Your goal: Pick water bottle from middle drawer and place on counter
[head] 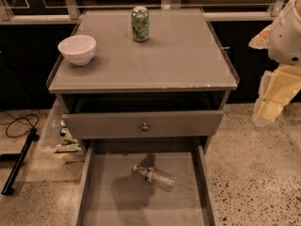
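The water bottle (155, 176) lies on its side on the floor of the open middle drawer (117, 199), with its white cap pointing to the upper left. The counter (183, 55) is the flat grey-brown cabinet top above it. My arm enters at the right edge, with a white joint above pale yellow parts. My gripper (270, 108) hangs to the right of the cabinet, higher than the counter, well away from the bottle and holding nothing that shows.
A green soda can (140, 24) stands at the back middle of the counter and a white bowl (77, 49) at its left. The knobbed top drawer (145, 125) is slightly pulled out above the middle drawer. Cables and a black bar (19, 161) lie on the floor at left.
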Motion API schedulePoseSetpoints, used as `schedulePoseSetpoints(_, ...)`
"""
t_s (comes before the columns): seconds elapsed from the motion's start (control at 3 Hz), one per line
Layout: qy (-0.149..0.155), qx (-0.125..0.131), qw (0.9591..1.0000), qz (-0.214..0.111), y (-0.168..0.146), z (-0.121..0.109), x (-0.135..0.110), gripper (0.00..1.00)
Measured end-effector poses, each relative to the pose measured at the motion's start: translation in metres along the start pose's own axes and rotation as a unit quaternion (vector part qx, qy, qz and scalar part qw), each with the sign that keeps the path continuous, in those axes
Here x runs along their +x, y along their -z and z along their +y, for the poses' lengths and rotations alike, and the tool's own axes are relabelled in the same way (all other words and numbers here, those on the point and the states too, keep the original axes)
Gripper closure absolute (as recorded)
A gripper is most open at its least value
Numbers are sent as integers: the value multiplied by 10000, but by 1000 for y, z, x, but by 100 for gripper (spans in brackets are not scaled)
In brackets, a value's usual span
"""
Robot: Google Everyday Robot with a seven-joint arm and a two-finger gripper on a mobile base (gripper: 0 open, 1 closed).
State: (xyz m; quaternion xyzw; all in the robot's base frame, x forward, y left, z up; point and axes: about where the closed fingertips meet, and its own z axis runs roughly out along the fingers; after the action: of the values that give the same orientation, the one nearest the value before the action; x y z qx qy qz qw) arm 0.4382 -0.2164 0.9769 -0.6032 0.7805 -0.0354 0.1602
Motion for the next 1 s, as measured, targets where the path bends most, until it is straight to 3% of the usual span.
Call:
schedulePoseSetpoints(0.33, 10, 48, 10000, -1, 1, 0, -1, 0)
schedulePoseSetpoints(0.67, -32, -83, 9999, -85, -32, 10, 5, 0)
schedulePoseSetpoints(1.0, -232, -526, 9979, -291, -104, 29, 25, 0)
